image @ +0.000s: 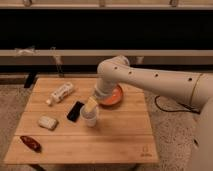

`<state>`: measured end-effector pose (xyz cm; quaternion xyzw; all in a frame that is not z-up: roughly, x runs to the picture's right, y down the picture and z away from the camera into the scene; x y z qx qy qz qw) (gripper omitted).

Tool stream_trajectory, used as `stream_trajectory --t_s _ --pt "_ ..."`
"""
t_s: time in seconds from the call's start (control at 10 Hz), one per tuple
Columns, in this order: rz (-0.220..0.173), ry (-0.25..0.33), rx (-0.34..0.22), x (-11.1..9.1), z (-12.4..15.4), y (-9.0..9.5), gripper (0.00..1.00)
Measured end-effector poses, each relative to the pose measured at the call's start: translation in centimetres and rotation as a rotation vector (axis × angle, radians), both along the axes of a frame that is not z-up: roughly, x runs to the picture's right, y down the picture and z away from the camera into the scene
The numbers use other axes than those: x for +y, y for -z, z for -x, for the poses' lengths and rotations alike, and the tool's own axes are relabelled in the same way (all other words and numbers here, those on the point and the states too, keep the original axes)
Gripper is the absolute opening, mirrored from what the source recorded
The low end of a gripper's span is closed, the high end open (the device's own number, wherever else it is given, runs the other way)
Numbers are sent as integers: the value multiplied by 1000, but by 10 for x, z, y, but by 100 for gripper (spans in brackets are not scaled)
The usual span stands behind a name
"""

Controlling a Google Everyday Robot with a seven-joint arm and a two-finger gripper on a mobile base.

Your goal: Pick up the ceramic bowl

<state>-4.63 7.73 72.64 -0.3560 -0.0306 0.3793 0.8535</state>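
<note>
Approach step: claw [93,104] at left rim of ceramic bowl [116,98], over white cup [89,119]. Claw state: can't tell. Next: seat on rim, clamp, lift.

Bottle [61,93], black phone [75,111], white cup [88,120], pale packet [48,122], reddish item [31,143], perhaps food

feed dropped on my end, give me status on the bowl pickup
Copy: hand high at left rim of the bowl, over the white cup. That bowl on the table, not lifted, partly behind the arm. The cup crowds the hand.
</note>
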Motion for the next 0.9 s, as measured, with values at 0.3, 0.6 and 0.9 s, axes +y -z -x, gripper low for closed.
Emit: stream_trajectory --t_s 0.3,0.6,0.9 --pt "0 0 0 0 0 0 80" --pt "0 0 0 0 0 0 80" --pt "-12 -19 24 -6 -6 1 80"
